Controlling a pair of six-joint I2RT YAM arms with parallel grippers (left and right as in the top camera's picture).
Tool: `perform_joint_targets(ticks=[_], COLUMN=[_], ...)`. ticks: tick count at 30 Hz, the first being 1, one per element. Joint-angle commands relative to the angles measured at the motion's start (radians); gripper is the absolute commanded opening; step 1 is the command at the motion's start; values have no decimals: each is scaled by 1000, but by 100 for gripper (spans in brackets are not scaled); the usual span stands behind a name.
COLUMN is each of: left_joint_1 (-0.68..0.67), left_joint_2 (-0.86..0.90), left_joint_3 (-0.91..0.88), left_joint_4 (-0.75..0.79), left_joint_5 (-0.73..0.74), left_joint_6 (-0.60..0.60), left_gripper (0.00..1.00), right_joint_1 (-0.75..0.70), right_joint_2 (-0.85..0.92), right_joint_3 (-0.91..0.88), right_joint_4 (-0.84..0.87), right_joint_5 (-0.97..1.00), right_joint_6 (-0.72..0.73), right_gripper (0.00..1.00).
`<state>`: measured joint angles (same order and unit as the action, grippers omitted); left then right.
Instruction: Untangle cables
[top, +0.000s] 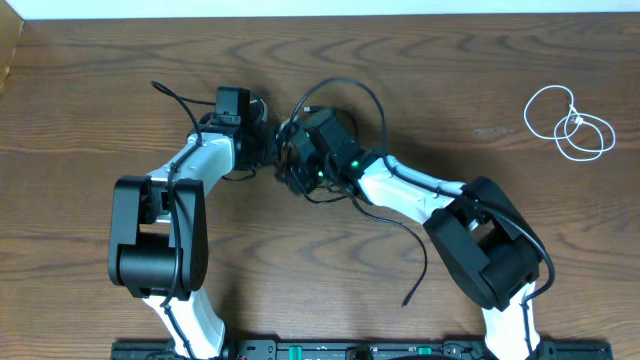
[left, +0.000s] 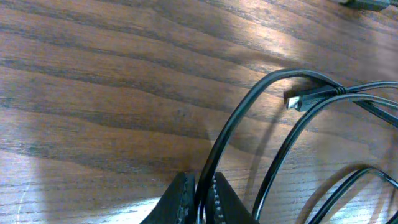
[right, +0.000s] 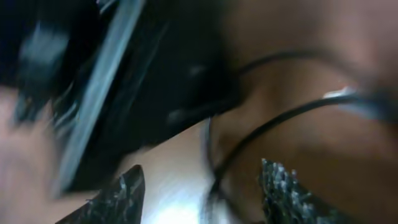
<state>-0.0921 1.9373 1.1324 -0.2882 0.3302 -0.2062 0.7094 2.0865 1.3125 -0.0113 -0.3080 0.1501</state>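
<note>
The right wrist view is badly blurred. The right hand (right: 202, 190) shows only two finger stubs, cut by the lower edge, and the dark mass (right: 155, 81) at upper left cannot be made out. In the left wrist view the left hand (left: 200, 202) is cropped by the bottom edge, and the black cable (left: 236, 118) runs out at the right. From overhead, the arms hide where that cable is gripped. The white cable (top: 570, 122) is too small for its plugs to show.

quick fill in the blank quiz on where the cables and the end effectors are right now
1. The thin white cable lies coiled alone on the robot's ____ side of the brown wooden table.
2. The left end effector is shut on a thin cable whose colour is ____.
3. The right end effector is ____, its fingers standing wide apart.
Missing words: right; black; open.
</note>
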Motion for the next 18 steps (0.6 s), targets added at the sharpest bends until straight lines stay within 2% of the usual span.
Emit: perform_joint_targets(ticks=[1,5,10,18], left_joint_1=[13,31,58,63], left_joint_2=[4,4,4,4], left_joint_3=[-13,-13,-13,-13], left_joint_4=[-10,-17,-37,-29], left_joint_5=[-30,-43,-42,52], left_joint_6=[1,-71,-160,-143], left_gripper=[11,11,11,10], right_joint_1=[-33,-41,-29,21], right_joint_2=[3,26,68,135], right_joint_3=[4,4,4,4], right_joint_4=[31,52,84,180], right_joint_5=[185,216,216,220], right_joint_6=[122,221,224,224], right_gripper=[50,43,40,36])
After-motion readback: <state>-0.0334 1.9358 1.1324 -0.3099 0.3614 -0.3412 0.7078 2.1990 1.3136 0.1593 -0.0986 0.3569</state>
